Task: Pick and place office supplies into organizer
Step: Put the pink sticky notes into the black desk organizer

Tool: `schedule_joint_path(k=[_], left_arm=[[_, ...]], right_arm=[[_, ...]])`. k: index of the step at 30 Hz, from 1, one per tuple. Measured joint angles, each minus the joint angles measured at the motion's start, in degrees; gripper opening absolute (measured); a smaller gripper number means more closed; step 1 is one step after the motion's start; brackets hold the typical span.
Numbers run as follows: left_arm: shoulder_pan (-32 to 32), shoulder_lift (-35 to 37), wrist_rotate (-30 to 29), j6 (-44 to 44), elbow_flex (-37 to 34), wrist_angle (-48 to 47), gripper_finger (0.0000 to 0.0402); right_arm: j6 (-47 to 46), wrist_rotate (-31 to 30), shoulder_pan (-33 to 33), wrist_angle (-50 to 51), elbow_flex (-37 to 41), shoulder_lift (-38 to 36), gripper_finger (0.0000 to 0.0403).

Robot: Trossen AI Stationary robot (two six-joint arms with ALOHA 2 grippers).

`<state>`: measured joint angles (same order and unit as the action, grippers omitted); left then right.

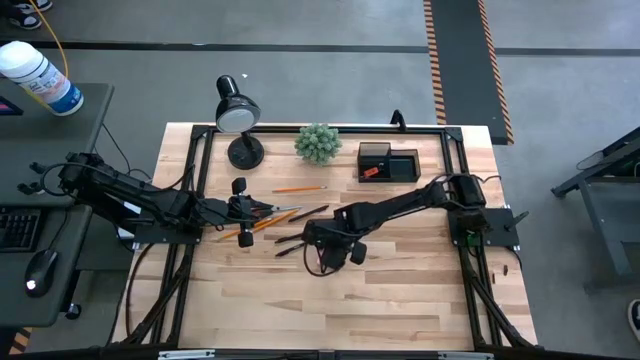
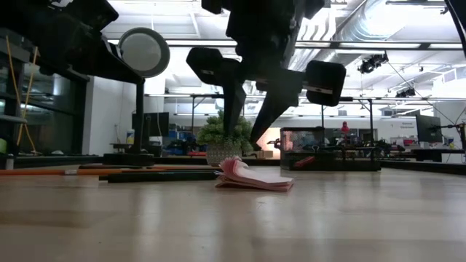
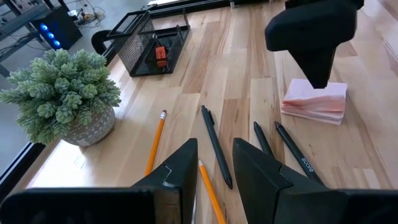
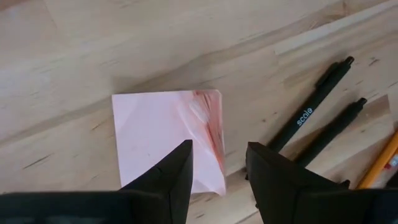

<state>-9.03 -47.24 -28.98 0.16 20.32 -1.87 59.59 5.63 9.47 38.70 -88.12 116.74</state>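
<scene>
Sticky-note pad lies flat on the table, pink, top sheets curled up at one edge; light, soft, apt to fan or slide. Right gripper hangs just above it, fingers apart, nothing held; best pinched across the bound edge, not the loose flap. Black pens lie just beside, so little room on that side; bare wood on the other. Left gripper near the pencils, part open, empty. Organizer far back, well apart.
</scene>
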Motion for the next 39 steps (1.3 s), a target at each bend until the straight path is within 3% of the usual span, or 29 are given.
schedule_joint_path(k=[32, 36, 39], left_arm=[[0.0, 0.0, -0.2, 0.0, 0.0, 0.1, 0.0090], [0.0, 0.0, -0.2, 0.0, 0.0, 0.1, 0.0090], [0.0, 0.0, -0.2, 0.0, 0.0, 0.0, 0.0090]], right_arm=[[2.1, 1.9, -0.8, -2.1, 0.0, 4.4, 0.0138], [2.4, 1.8, -1.0, -1.4, 0.0, 4.9, 0.0115], [2.3, 1.8, -1.1, -1.6, 0.0, 4.9, 0.0075]])
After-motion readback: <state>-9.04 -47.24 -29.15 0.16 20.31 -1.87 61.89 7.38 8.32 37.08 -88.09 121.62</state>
